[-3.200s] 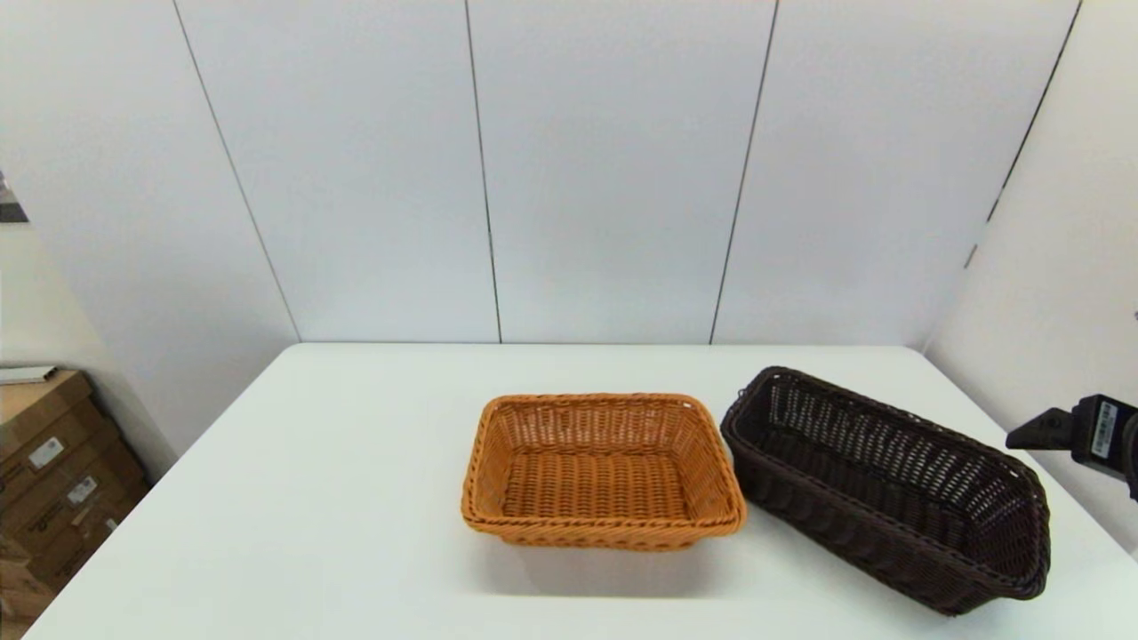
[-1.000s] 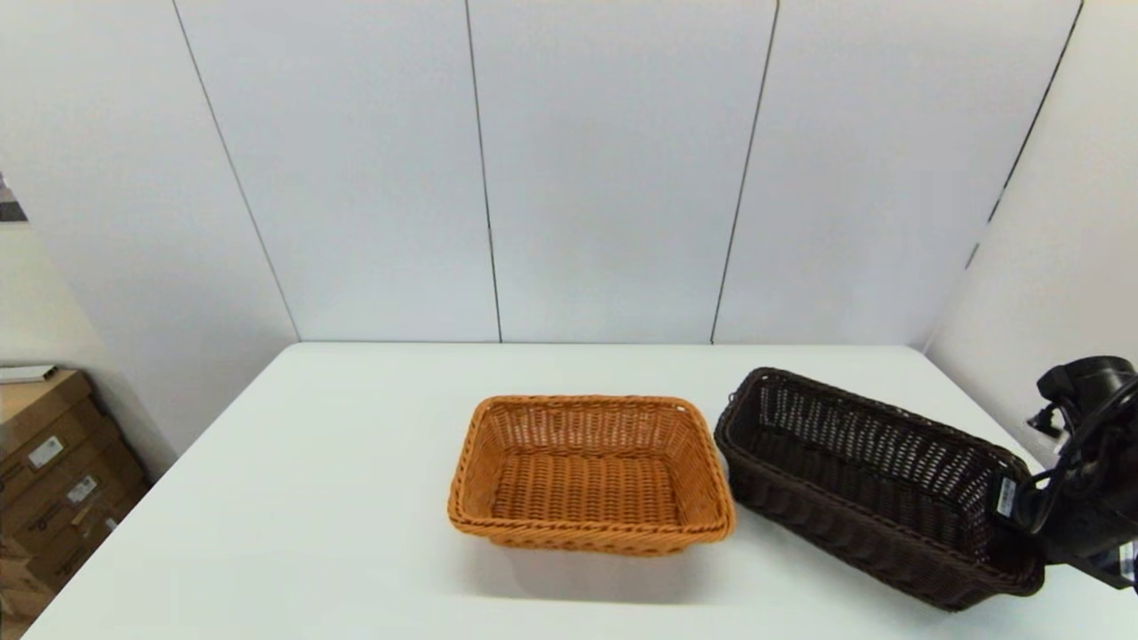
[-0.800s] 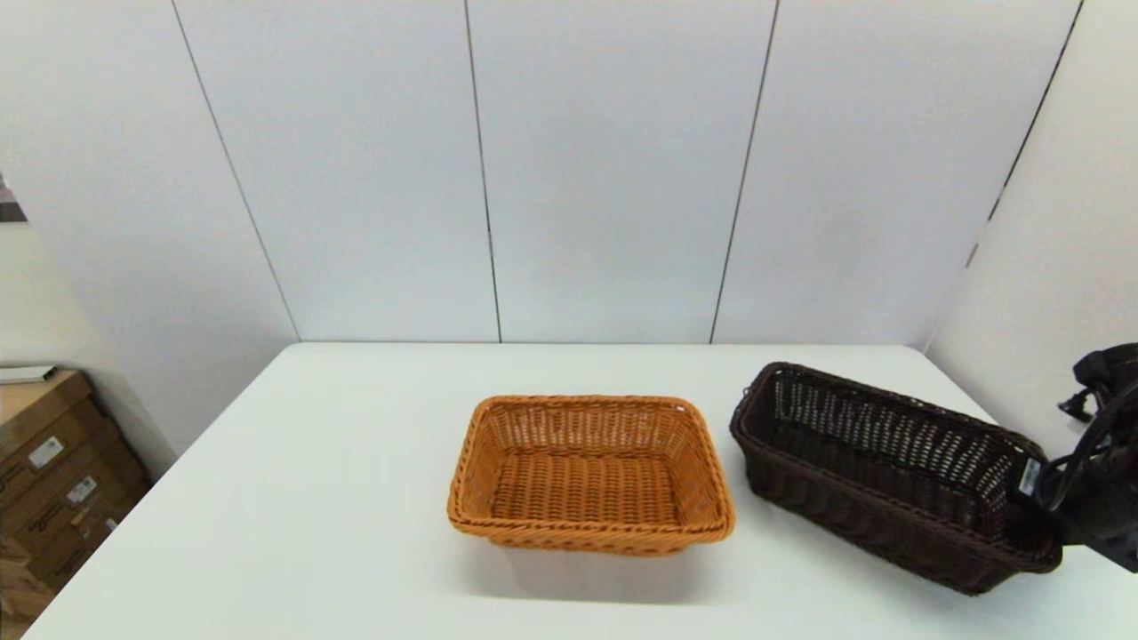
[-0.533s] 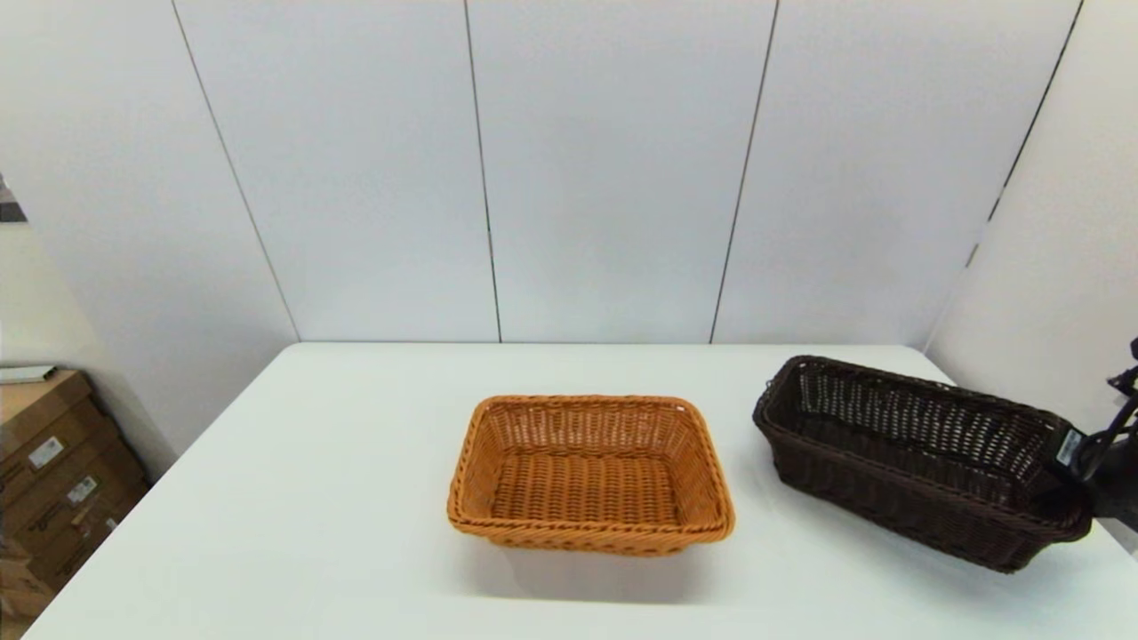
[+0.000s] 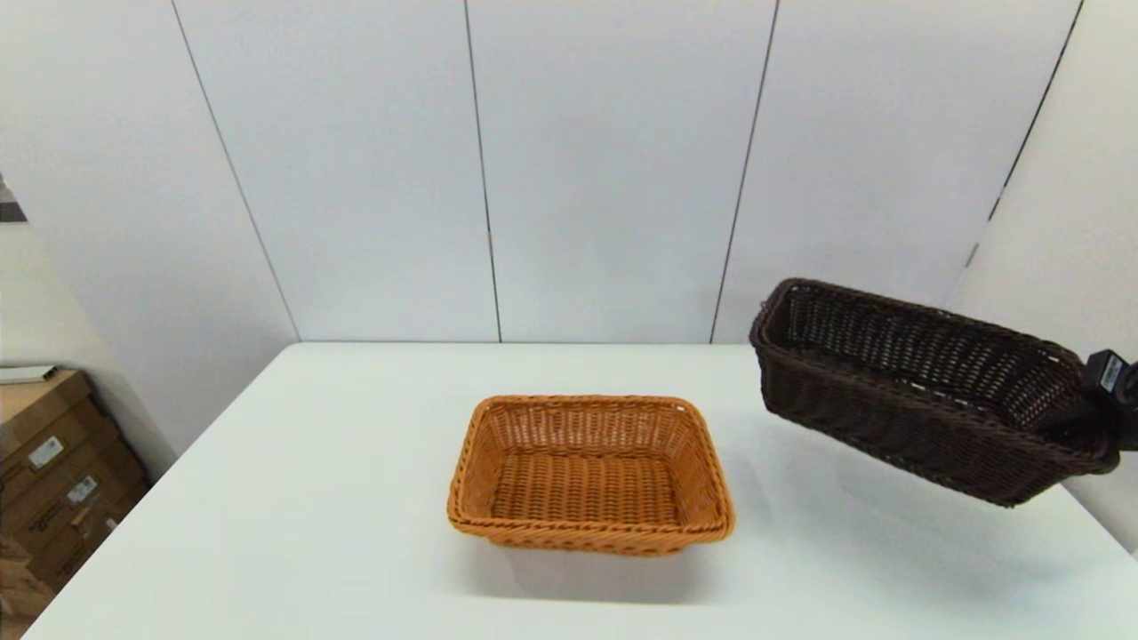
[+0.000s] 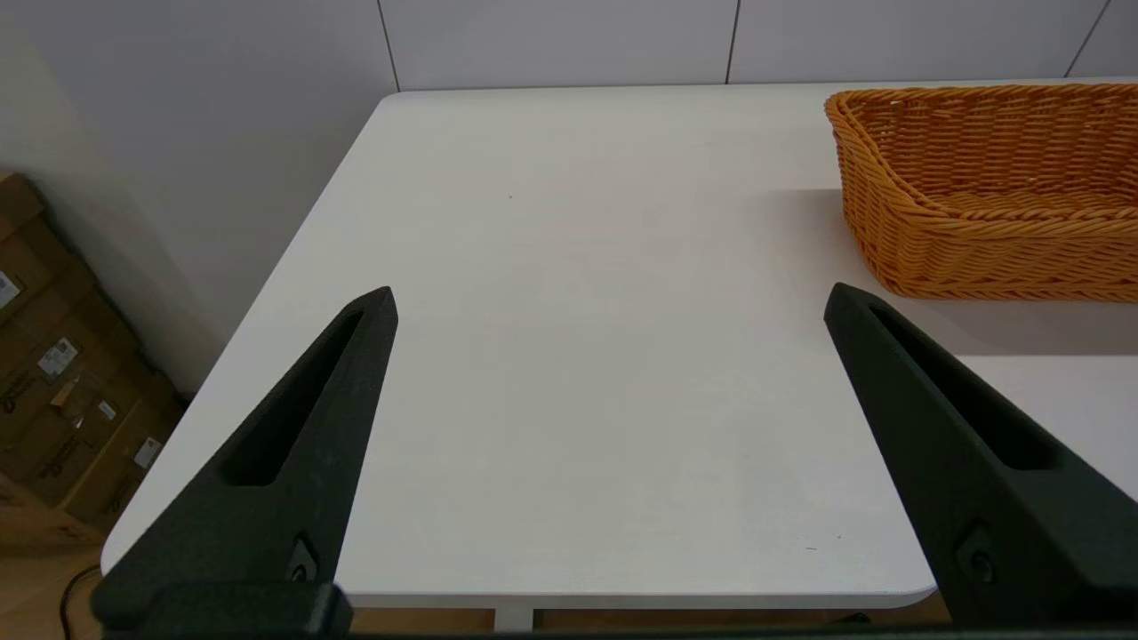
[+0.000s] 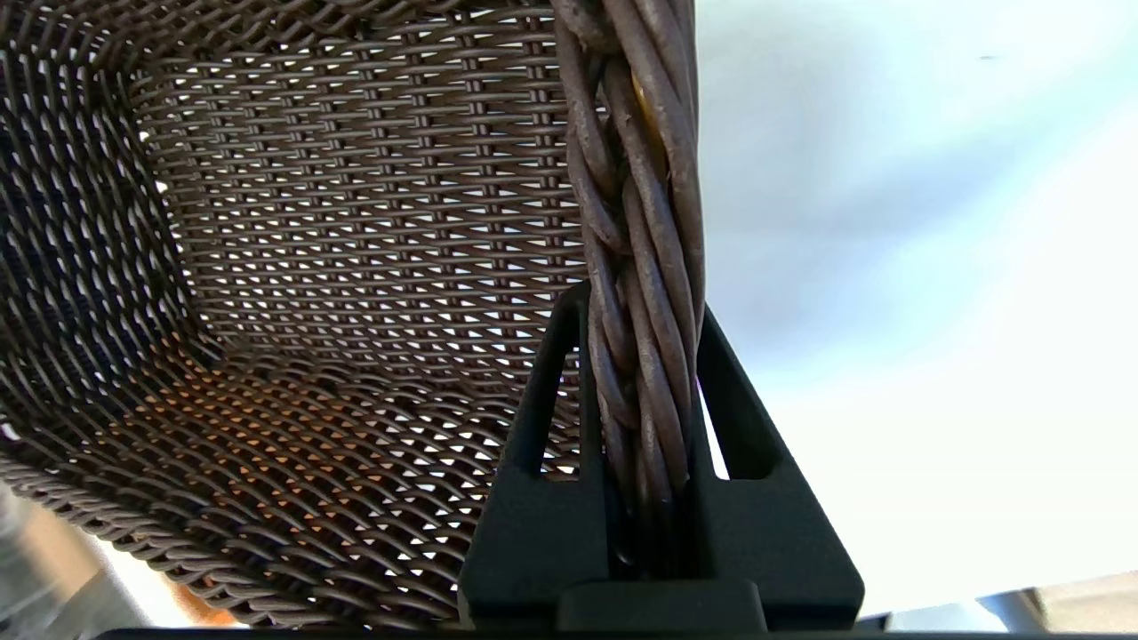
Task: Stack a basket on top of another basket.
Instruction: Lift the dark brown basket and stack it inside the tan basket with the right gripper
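The dark brown basket (image 5: 916, 391) hangs in the air at the right, tilted, clear of the table. My right gripper (image 5: 1095, 411) holds its right end; in the right wrist view the gripper (image 7: 638, 307) is shut on the braided rim (image 7: 636, 178) of the dark basket, one finger on each side. The orange basket (image 5: 591, 471) sits upright on the white table (image 5: 311, 498) near the middle, to the left of the lifted basket. In the left wrist view my left gripper (image 6: 609, 302) stands open over the table's near left part, with the orange basket (image 6: 987, 191) off to one side.
Cardboard boxes (image 5: 53, 462) stand on the floor beyond the table's left edge. White wall panels close off the back and right. The table's front edge (image 6: 533, 600) shows in the left wrist view.
The dark brown basket has risen off the table and now hangs higher at the right, carried by my right gripper. Since 3.2 s ago the orange basket has shifted slightly left.
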Controlling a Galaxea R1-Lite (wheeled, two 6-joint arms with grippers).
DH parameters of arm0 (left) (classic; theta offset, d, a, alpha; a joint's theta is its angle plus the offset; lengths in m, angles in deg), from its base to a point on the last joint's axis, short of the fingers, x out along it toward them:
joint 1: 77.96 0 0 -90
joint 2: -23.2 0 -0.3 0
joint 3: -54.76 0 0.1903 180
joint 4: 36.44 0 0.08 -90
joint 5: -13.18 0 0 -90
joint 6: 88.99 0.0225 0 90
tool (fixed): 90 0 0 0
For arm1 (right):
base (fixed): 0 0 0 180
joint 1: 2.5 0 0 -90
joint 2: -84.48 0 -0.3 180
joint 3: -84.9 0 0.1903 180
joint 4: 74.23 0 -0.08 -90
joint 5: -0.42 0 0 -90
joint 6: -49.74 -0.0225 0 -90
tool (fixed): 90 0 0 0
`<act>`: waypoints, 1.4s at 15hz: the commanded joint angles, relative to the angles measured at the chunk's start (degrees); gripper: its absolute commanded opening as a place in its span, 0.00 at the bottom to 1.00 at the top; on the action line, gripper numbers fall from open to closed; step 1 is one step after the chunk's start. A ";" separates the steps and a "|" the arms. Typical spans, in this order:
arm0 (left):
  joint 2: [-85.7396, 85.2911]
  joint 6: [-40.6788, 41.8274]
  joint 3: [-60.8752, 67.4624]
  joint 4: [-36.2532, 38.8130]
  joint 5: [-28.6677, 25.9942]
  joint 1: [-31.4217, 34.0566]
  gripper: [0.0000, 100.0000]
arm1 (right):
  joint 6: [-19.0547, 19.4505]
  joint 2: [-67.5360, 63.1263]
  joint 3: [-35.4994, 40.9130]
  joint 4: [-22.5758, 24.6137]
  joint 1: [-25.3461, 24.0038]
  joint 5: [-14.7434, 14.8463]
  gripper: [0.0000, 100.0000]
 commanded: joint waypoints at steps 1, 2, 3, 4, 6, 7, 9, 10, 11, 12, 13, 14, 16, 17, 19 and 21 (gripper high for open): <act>-0.09 -0.02 0.06 -0.06 0.00 0.00 1.00 | -0.03 3.11 -4.10 -2.77 -1.46 -5.87 0.00; -0.09 -0.02 -0.03 -0.06 0.00 0.00 1.00 | -0.03 3.64 -5.51 -4.18 -3.13 -7.45 0.00; -0.09 -0.02 0.06 -0.06 0.00 0.00 1.00 | -0.03 3.73 -6.65 -5.15 -5.42 -7.63 0.00; -0.09 -0.02 -0.03 -0.06 0.00 0.00 1.00 | -0.03 3.64 -7.53 -6.11 -7.97 -7.63 0.00; -0.09 -0.02 0.06 -0.06 0.00 0.00 1.00 | -0.11 3.46 -8.58 -6.64 -13.68 -7.63 0.00; -0.09 -0.02 0.06 -0.06 0.00 0.00 1.00 | -0.20 3.29 -9.11 -6.64 -16.85 -7.63 0.00; -0.09 -0.02 -0.03 -0.06 0.00 0.00 1.00 | -1.96 2.15 -11.48 -6.64 -24.58 -7.54 0.00; -0.09 -0.02 0.06 -0.06 0.00 0.00 1.00 | -2.58 1.18 -12.80 -6.64 -27.66 -7.45 0.00; -0.09 -0.02 -0.03 -0.06 0.00 0.00 1.00 | -2.75 0.21 -13.95 -6.64 -30.56 -7.36 0.00; -0.09 -0.02 0.06 -0.06 0.00 0.00 1.00 | -3.10 -0.93 -14.82 -6.64 -33.46 -7.28 0.00; -0.17 -0.02 0.06 -0.06 0.00 0.00 1.00 | -3.72 -2.16 -15.97 -6.55 -35.83 -7.10 0.00; -0.09 -0.02 -0.03 -0.06 0.00 0.00 1.00 | -4.86 -4.09 -17.55 -6.46 -38.64 -6.40 0.00; -0.09 -0.02 -0.03 -0.06 0.00 0.00 1.00 | -5.56 -7.08 -19.31 -6.46 -42.16 -3.76 0.00; -0.09 -0.02 0.06 -0.06 0.00 0.00 1.00 | -5.65 -8.40 -19.75 -6.46 -43.56 -2.35 0.00; -0.09 -0.02 -0.03 -0.06 0.00 0.00 1.00 | -6.00 -10.16 -20.71 -6.46 -45.50 -0.42 0.00; -0.09 -0.02 -0.03 -0.06 0.00 0.00 1.00 | -6.35 -11.83 -21.50 -6.46 -46.38 0.20 0.00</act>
